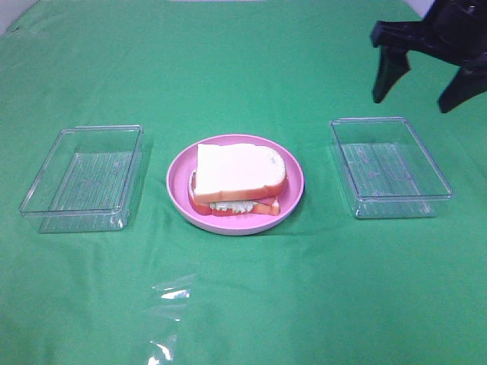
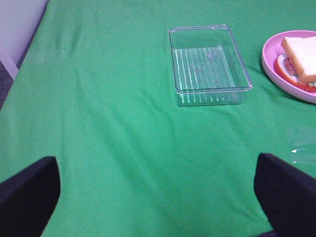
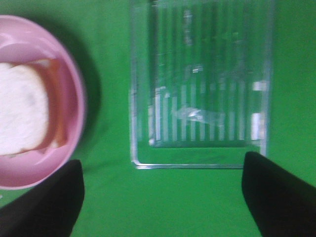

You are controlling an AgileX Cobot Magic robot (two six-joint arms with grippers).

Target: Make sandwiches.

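Note:
One sandwich [image 1: 238, 176] lies on the pink round plate [image 1: 297, 181] in the middle of the green cloth: a white bread slice on top, red-orange and pale green layers under it. My right gripper [image 1: 412, 103] hangs open and empty at the far right, above and behind the right clear tray [image 1: 389, 167]. In the right wrist view my gripper [image 3: 163, 197] is open over that tray [image 3: 202, 84], with the plate [image 3: 74, 98] and sandwich [image 3: 22, 116] beside it. My left gripper [image 2: 158, 197] is open and empty, well short of the left tray [image 2: 207, 64]; the sandwich [image 2: 302, 57] shows at the edge.
The left clear tray [image 1: 84, 179] and the right tray both hold nothing and flank the plate. A scrap of clear plastic film [image 1: 171, 293] lies on the cloth in front of the plate; it also shows in the left wrist view [image 2: 303, 150].

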